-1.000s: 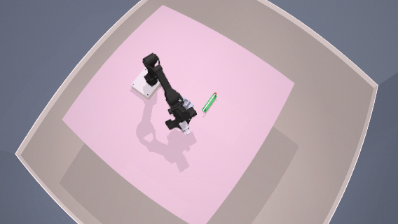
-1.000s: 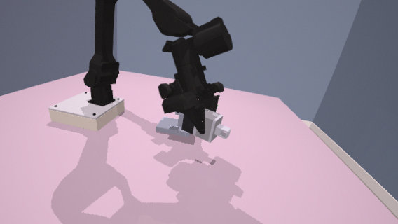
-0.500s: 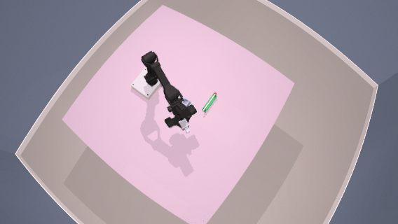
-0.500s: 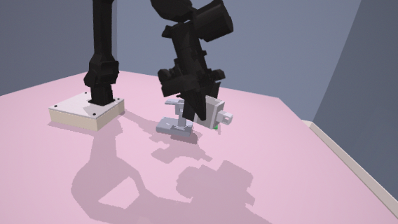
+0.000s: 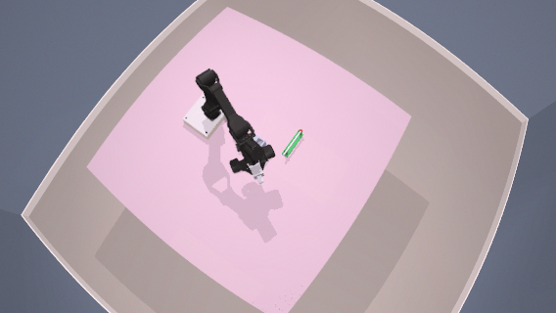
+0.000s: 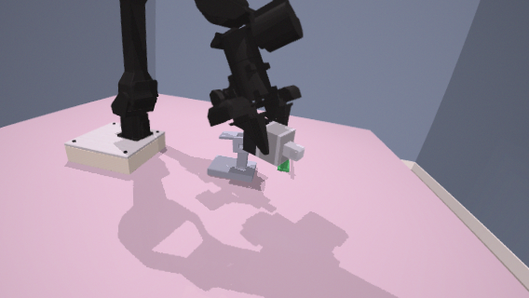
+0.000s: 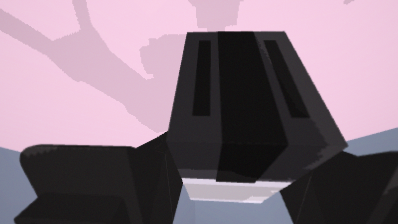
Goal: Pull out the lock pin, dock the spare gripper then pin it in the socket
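Note:
My gripper (image 5: pixel 256 171) (image 6: pixel 262 142) is shut on the spare gripper (image 5: pixel 258 177) (image 6: pixel 278 141), a pale grey block with a short spigot (image 6: pixel 296 150) that sticks out to the right. I hold it tilted, a little above the pink mat. The grey mount (image 6: pixel 232 169) (image 5: pixel 259 142) stands just left of it, a flat base with a post and a small socket arm (image 6: pixel 229 136) on top. The green lock pin (image 5: pixel 293 143) with a red tip lies flat on the mat, apart from the mount; in the exterior view only its end (image 6: pixel 282 167) shows behind the spare gripper. The wrist view shows dark parts and a pale strip (image 7: pixel 227 190).
The arm's pale base plate (image 5: pixel 197 122) (image 6: pixel 109 149) stands on the pink mat (image 5: pixel 318 83) (image 6: pixel 373 209) to the left of the mount. A low beige rim (image 6: pixel 466 219) borders the table on the right.

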`<state>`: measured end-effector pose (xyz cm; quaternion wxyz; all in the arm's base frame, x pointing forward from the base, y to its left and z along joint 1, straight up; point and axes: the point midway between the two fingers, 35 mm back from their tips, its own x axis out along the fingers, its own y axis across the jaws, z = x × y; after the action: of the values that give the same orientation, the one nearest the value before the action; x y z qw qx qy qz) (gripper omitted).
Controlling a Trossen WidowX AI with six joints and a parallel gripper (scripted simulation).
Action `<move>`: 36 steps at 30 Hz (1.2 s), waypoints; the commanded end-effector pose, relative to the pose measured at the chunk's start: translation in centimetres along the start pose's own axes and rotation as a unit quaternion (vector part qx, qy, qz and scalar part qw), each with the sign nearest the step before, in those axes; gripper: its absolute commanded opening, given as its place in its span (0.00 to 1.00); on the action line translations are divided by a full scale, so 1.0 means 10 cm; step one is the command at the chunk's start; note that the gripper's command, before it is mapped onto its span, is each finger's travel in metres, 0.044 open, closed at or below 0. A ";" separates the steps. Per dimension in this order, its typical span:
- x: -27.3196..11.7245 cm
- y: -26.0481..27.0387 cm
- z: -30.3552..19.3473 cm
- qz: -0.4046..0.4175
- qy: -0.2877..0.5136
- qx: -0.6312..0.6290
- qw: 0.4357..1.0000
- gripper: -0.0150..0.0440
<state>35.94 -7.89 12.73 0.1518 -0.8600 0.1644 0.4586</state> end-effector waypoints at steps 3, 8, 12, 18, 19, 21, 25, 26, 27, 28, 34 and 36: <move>-0.12 -0.07 0.01 -0.016 0.020 0.074 0.997 0.25; -0.19 -0.10 0.05 -0.027 0.029 0.131 0.991 0.25; -0.24 -0.13 0.08 -0.037 0.036 0.176 0.983 0.25; -0.32 -0.17 0.12 -0.053 0.043 0.243 0.968 0.25; -0.33 -0.18 0.13 -0.055 0.045 0.255 0.964 0.25; -0.36 -0.19 0.15 -0.061 0.046 0.277 0.958 0.25; -0.41 -0.22 0.18 -0.073 0.049 0.320 0.943 0.25; -0.42 -0.22 0.19 -0.076 0.050 0.331 0.939 0.25; -0.43 -0.23 0.20 -0.079 0.050 0.342 0.935 0.25; -0.44 -0.24 0.21 -0.082 0.051 0.352 0.931 0.25; -0.51 -0.27 0.26 -0.102 0.052 0.415 0.902 0.25; -0.54 -0.28 0.28 -0.108 0.051 0.436 0.892 0.25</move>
<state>32.50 -3.86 15.48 0.5154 -0.7594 0.2626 0.2978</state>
